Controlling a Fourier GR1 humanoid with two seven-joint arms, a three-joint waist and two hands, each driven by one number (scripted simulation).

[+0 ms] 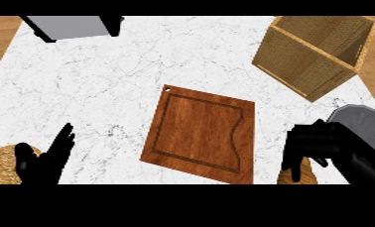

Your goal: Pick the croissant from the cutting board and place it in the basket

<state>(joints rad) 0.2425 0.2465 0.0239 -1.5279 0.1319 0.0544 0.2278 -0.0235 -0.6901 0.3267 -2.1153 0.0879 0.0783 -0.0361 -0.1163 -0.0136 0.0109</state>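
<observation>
— Where is the croissant point(299, 175) seen?
— At five o'clock, off the cutting board point(199, 134), beneath the right hand point(316, 144), whose fingers are curled down around it.
— And the basket point(313, 52)?
— At two o'clock on the surface point(110, 82). The left hand point(45, 160) is held open at seven o'clock.

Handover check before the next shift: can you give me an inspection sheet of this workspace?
Surface: white marble counter.
Job's things: wooden cutting board at centre, no croissant on it; wicker basket far right; croissant at lower right, under the right hand.
Clutter: grey appliance far left.
Hands: left hand open, resting at lower left; right hand curled at lower right, croissant visible beneath its fingers.
Cables: nothing seen.
Surroundings: wood floor past the left edge.
</observation>
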